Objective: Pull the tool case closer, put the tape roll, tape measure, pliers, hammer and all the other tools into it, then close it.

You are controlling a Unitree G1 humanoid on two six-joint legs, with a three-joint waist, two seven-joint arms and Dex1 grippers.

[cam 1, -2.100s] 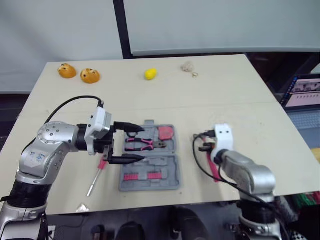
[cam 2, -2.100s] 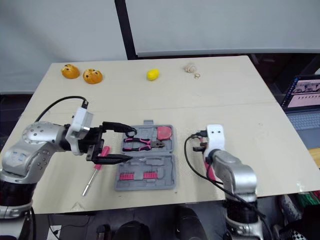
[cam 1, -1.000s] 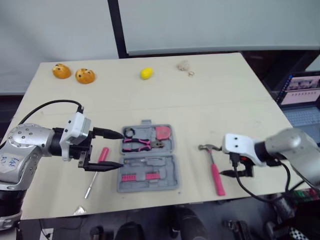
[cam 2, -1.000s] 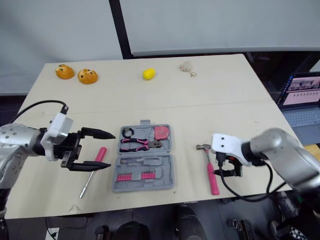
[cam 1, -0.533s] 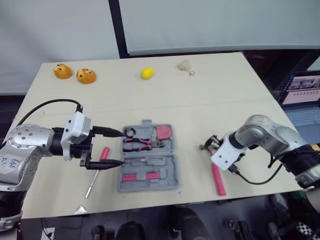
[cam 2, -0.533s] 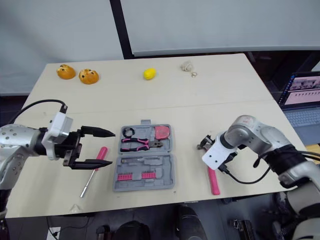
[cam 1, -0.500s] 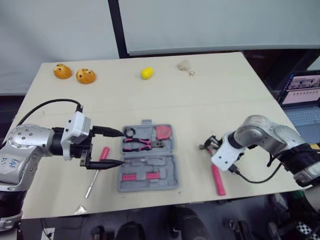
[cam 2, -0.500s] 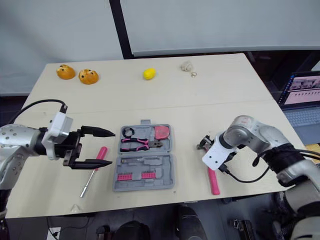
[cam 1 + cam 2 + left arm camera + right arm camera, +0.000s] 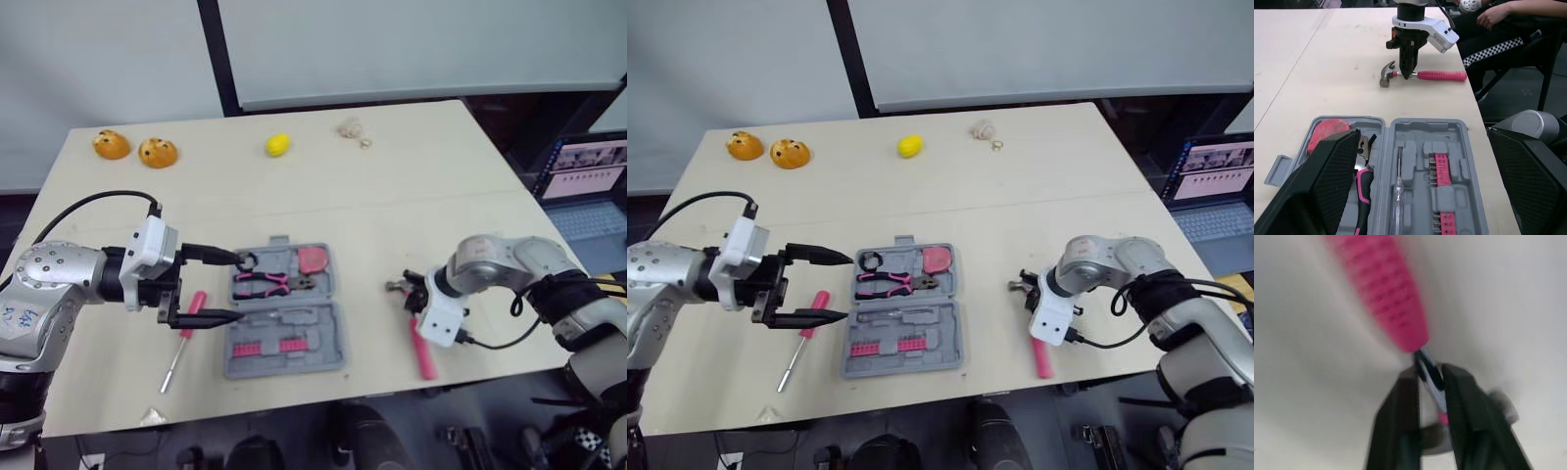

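Hammer [image 9: 1383,291] between right fingers [image 9: 1401,423]

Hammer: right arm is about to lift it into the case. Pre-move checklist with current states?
1. Right gripper shut on the hammer: ok, clamped on the metal neck between the head and the pink grip.
2. Hammer free to lift: ok, it lies flat on the table, apart from the case.
3. Tool case open: ok, both halves lie flat.
4. Free slot for the hammer: cannot tell.
5. Left gripper out of the way: ok, open, at the case's left side above the screwdriver.
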